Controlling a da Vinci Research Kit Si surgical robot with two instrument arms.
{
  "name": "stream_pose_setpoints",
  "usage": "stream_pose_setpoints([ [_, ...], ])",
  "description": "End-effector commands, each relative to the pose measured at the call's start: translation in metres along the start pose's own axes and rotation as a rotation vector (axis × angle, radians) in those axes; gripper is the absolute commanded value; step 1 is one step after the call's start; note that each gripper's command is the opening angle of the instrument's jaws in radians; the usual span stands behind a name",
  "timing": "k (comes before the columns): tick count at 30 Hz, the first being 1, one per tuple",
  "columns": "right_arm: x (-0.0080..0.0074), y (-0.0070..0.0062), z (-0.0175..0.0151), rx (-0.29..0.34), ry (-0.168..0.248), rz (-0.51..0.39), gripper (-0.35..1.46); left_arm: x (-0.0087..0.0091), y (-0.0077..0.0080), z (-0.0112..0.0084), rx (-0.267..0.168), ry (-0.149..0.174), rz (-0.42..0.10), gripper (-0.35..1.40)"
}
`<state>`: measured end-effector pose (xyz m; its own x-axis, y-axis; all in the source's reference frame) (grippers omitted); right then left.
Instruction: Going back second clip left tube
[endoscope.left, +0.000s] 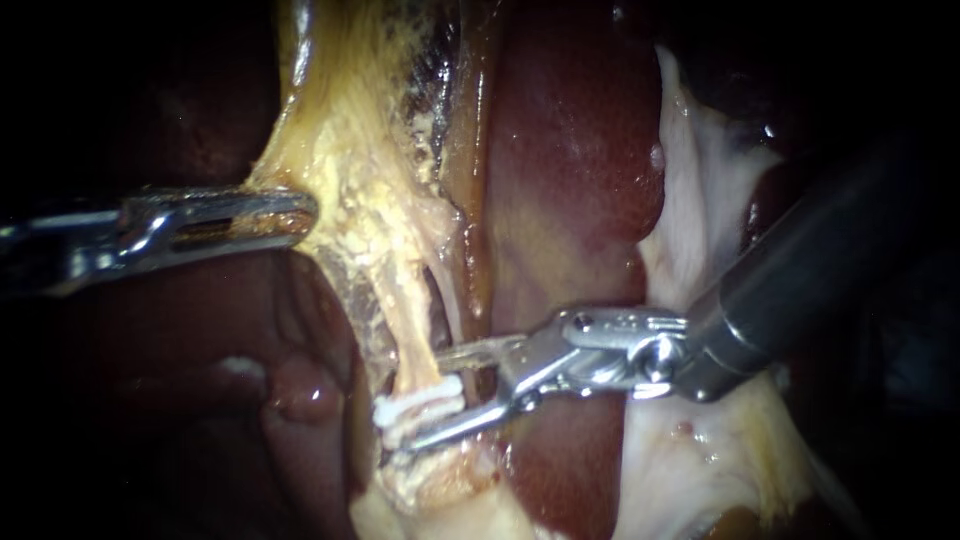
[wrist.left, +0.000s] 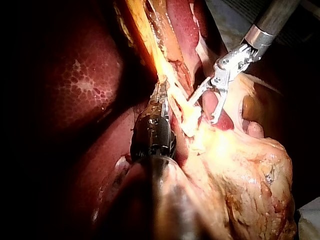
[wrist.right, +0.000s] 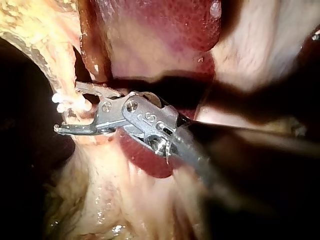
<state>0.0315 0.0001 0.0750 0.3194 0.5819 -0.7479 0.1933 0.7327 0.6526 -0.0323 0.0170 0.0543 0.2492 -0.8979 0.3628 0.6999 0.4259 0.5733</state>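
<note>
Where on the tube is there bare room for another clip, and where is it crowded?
Bare: the tube stretch between the white clips and the yellow tissue that the left instrument grips. Crowded: at the clips, which sit between the right instrument's open jaws, with liver close alongside.

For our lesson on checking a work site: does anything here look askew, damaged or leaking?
Nothing stands out. The clip sits across the tube, between the open jaws of the right instrument; the left instrument grips tissue. No tear or leak shows.
</note>
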Motion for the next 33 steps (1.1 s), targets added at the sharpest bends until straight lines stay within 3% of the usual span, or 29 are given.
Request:
stream_pose_setpoints([
  [1,0.0003,-0.0001,-0.0007,-0.009,0.002,-0.009,0.60,0.0000,0.0000,0.0000,0.001,0.000,0.000,-0.35],
  [5,0.0013,-0.0005,-0.0042,-0.028,0.005,-0.081,0.60,0.0000,0.0001,0.0000,0.001,0.000,0.000,-0.35],
  [10,0.0035,-0.0015,-0.0087,-0.046,0.063,-0.156,0.60,0.0000,0.0002,0.0001,0.001,0.000,0.001,-0.35],
  [17,0.0066,-0.0030,-0.0122,-0.065,0.099,-0.215,0.60,0.0005,0.0005,0.0008,0.000,-0.003,0.004,-0.35],
  [23,0.0071,-0.0036,-0.0129,-0.064,0.111,-0.229,0.60,0.0016,0.0009,0.0027,0.007,0.011,0.005,-0.35],
  [33,0.0071,-0.0036,-0.0130,-0.065,0.112,-0.241,0.60,0.0040,0.0020,0.0084,0.009,0.058,0.006,-0.35],
])
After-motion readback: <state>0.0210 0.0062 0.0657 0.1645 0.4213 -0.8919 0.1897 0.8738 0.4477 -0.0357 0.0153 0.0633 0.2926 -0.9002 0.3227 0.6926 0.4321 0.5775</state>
